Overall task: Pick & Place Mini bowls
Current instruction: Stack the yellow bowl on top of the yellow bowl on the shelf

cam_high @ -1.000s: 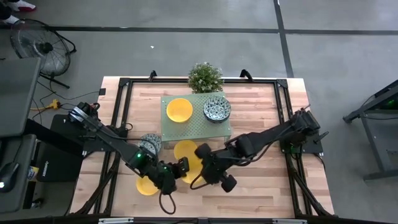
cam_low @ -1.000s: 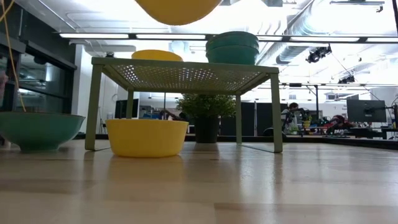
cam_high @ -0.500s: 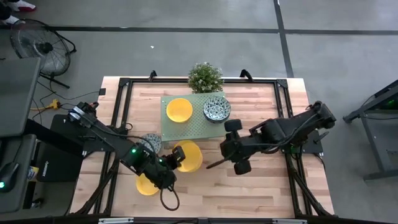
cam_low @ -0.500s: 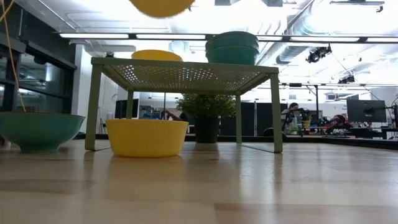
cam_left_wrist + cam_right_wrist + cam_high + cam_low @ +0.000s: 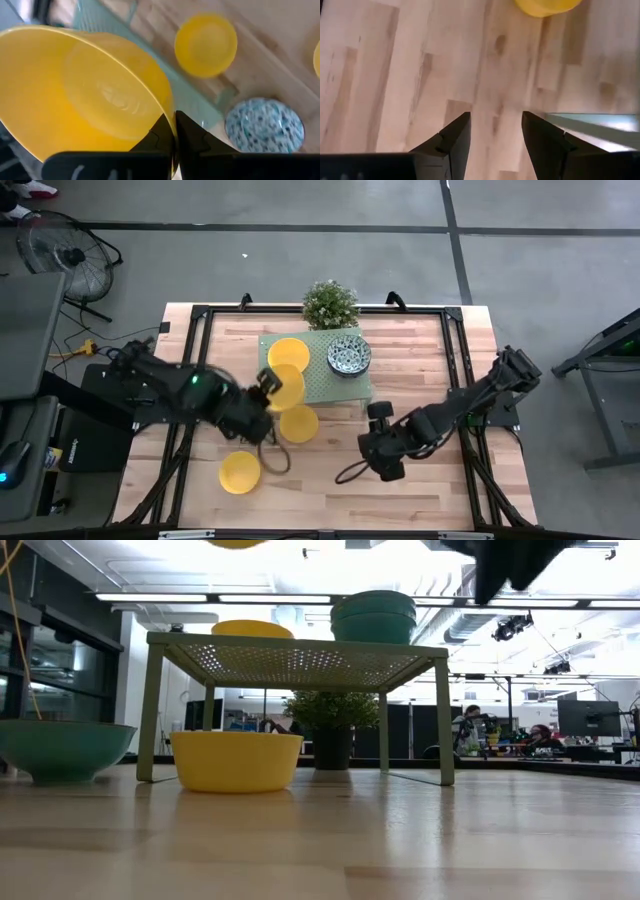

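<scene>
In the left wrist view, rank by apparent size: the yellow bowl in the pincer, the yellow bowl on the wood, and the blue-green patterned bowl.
1. Held plain yellow bowl, largest only because it is nearest the camera.
2. White patterned blue-green bowl.
3. Yellow bowl on the wooden table, only slightly smaller than the patterned one; too close to rank firmly.

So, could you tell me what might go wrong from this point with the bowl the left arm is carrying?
The left gripper pinches the yellow bowl only by its rim, so the bowl could tilt or slip out. It hangs over the edge of the green perforated shelf, close to another yellow bowl already there; lowering it might knock that one, or catch the shelf edge. The right gripper, open above bare table, seems out of the way.
</scene>
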`<action>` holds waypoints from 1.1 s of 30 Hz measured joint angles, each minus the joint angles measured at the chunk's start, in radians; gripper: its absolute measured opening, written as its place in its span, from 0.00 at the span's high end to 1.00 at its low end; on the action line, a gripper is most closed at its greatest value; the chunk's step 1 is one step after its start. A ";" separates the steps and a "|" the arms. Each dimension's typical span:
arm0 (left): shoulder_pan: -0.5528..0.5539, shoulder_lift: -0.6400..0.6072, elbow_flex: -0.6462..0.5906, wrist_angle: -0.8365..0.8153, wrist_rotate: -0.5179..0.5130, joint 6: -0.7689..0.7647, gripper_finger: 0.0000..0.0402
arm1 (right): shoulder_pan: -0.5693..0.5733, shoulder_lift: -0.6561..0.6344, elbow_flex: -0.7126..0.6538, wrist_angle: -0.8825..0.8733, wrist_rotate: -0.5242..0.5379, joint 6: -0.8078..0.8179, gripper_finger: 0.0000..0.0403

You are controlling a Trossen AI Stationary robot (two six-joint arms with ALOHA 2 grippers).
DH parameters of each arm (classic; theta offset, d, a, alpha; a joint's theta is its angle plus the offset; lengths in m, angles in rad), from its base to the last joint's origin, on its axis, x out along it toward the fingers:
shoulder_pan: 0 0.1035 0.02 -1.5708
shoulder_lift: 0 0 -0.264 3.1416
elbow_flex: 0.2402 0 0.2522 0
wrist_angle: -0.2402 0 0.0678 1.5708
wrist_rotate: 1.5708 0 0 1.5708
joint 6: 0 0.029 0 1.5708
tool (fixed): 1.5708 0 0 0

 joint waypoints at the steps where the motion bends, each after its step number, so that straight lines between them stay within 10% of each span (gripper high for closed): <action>1: 0.026 0.000 0.010 -0.024 0.017 0.000 1.00 | 0.006 0.000 -0.025 0.019 0.000 0.022 0.59; 18: 0.452 0.018 0.016 -0.028 0.265 0.181 1.00 | 0.186 0.000 -0.313 0.102 0.036 0.518 0.59; 33: 0.503 0.144 0.011 -0.024 0.289 0.197 1.00 | 0.272 0.000 -0.328 0.216 0.165 0.562 0.59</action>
